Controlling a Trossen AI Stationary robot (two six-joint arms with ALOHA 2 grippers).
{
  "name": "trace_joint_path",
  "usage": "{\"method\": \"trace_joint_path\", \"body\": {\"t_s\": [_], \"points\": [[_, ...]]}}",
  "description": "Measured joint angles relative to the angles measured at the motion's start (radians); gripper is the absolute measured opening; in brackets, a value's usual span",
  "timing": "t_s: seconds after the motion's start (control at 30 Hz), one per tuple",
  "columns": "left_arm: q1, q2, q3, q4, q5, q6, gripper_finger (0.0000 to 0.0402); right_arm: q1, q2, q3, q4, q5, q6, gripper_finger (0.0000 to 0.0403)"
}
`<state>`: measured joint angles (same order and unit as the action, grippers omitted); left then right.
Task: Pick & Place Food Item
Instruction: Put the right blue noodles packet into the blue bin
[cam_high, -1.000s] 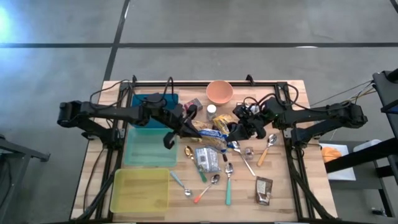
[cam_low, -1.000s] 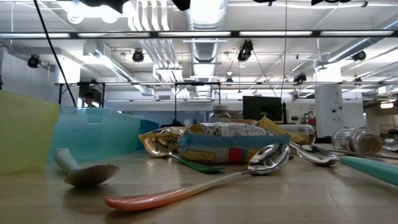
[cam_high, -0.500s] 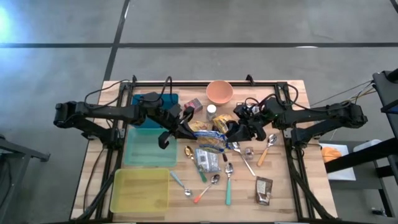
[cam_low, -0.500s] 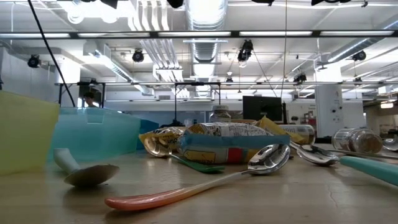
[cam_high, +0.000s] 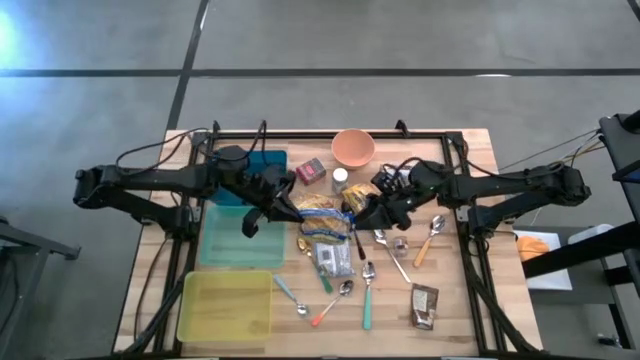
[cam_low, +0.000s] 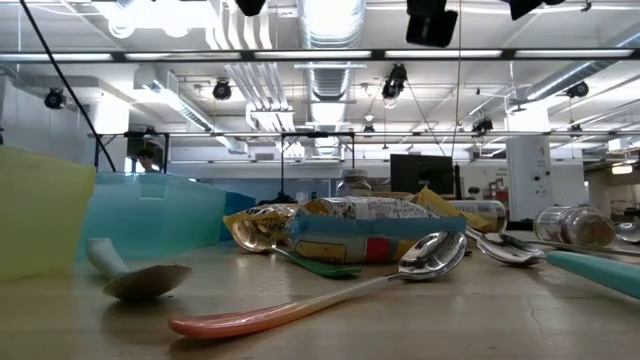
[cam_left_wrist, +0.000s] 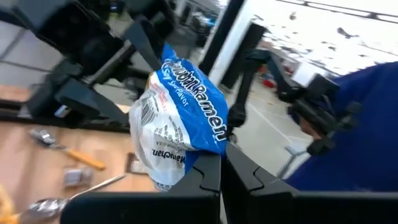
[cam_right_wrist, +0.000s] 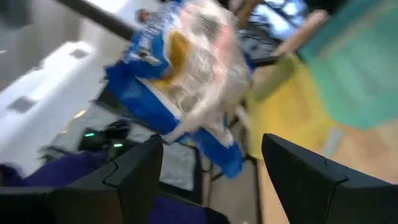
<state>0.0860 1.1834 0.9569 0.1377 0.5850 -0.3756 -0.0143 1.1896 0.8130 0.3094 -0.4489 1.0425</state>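
Now | left claw (cam_left_wrist: 214, 171) clenched on ramen packet (cam_left_wrist: 177, 127) | right claw (cam_right_wrist: 208, 158) released, seemingly just beside it, mid-table

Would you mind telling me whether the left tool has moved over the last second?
Yes. In the high view the left tool, shut on the blue ramen packet, has drawn back toward the teal bin, away from the orange bowl.

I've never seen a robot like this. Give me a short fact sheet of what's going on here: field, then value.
Left claw: shut on the ramen packet, lifted off the table
Right claw: open, close beside the same packet, not holding it
Nearby bins: teal bin below the left arm, yellow bin at the table's front
Still on the table: snack bags, spoons, peach bowl
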Motion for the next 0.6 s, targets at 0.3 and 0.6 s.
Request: {"method": "trace_joint_path", "body": {"t_s": [0.3, 0.6], "points": [[0.001, -0.121, 0.000, -0.242, -0.294, 0.012, 0.0000, -0.008, -0.003, 0.000, -0.007, 0.077, -0.007, 0.0270], [0.029, -0.188, 0.000, -0.552, -0.633, -0.107, 0.0000, -0.017, -0.004, 0.000, -0.084, 0.153, -0.010, 0.0270]]}}
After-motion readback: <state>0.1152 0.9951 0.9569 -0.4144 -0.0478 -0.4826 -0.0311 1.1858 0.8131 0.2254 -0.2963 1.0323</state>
